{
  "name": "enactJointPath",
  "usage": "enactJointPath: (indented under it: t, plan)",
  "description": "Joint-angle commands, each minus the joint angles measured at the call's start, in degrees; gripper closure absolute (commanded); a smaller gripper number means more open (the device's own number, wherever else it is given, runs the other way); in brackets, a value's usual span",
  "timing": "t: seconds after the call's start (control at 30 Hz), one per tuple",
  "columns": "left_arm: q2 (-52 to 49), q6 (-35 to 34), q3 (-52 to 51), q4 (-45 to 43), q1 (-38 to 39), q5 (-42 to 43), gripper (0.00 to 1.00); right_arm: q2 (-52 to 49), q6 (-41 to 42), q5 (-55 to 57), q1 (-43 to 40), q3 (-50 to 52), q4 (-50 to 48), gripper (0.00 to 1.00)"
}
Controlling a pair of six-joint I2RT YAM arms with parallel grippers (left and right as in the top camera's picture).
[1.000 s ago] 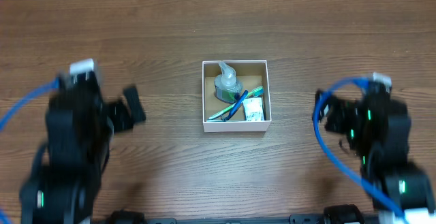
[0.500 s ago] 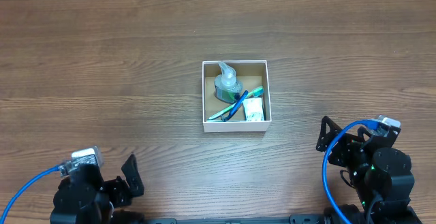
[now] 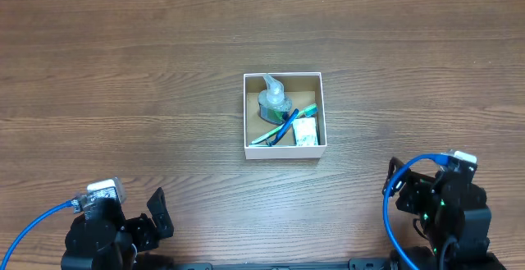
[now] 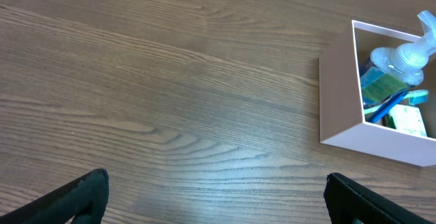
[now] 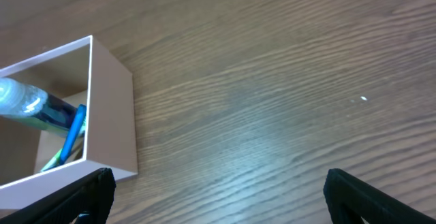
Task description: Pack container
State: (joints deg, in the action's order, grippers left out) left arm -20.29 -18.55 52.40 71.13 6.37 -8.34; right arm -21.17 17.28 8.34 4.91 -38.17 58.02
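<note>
The container [image 3: 284, 150] sits upright on the wooden table [image 3: 123, 73], and inside it are a clear pump bottle [image 3: 273, 99], a blue toothbrush [image 3: 286, 125] and a small white packet [image 3: 305, 133]. The left gripper [image 4: 216, 200] hangs well apart from the container on its left, jaws spread wide and empty. The right gripper [image 5: 219, 195] hangs well apart on its right, jaws also wide and holding nothing.

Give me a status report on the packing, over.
Left gripper open, empty, near table edge. Right gripper same. Container mid-table, pump bottle and small items inside. Nothing in the way.
</note>
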Motion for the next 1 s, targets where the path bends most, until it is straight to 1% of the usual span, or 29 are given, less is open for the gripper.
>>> enactJointPath:
  t: [0.0, 0.17, 0.2, 0.3, 0.37, 0.47, 0.5, 0.53, 0.57, 0.67, 0.73, 0.77, 0.97]
  plan:
    - [0.17, -0.98, -0.39, -0.2, 0.2, 0.28, 0.0, 3.48, -0.98, 2.12, -0.13, -0.02, -0.46, 0.0]
    - [0.17, -0.98, -0.39, -0.2, 0.2, 0.26, 0.0, 10.08, -1.22, 2.08, -0.15, 0.98, -2.54, 0.0]
    - [0.17, -0.98, -0.39, -0.2, 0.2, 0.28, 0.0, 12.35, -1.22, 1.95, -0.15, 2.43, -3.43, 0.0]
    - [0.17, -0.98, -0.39, -0.2, 0.2, 0.28, 0.0, 21.29, -1.2, 0.48, -0.15, 11.04, -10.01, 0.0]
    - [0.17, -0.98, -0.39, -0.2, 0.2, 0.28, 0.0, 20.61, -1.25, -1.7, -0.15, 15.52, -15.93, 0.0]
    - [0.17, -0.98, -0.39, -0.2, 0.2, 0.28, 0.0, 21.0, -1.25, -3.56, -0.15, 22.49, -28.81, 0.0]
    - [0.17, -0.98, -0.39, -0.2, 0.2, 0.28, 0.0, 21.0, -1.27, -3.54, -0.15, 26.82, -38.07, 0.0]
    - [0.17, -0.98, -0.39, -0.2, 0.2, 0.28, 0.0, 21.0, -1.7, -3.5, -0.15, 28.94, -42.73, 0.0]
    - [0.17, -0.98, -0.39, -0.2, 0.2, 0.28, 0.0, 21.0, -3.06, -3.52, -0.15, 31.69, -48.7, 0.0]
    - [0.17, -0.98, -0.39, -0.2, 0.2, 0.28, 0.0, 21.0, -7.34, -3.52, -0.15, 37.75, -60.7, 0.0]
    - [0.17, -0.98, -0.39, -0.2, 0.2, 0.28, 0.0, 21.0, -12.02, -4.44, -0.09, 37.75, -56.81, 0.0]
    - [0.17, -0.98, -0.39, -0.2, 0.2, 0.28, 0.0, 21.0, -13.09, -5.01, -0.04, 37.73, -53.77, 0.0]
    - [0.17, -0.98, -0.39, -0.2, 0.2, 0.28, 0.0, 21.0, -12.81, -5.9, -0.04, 37.7, -53.4, 0.0]
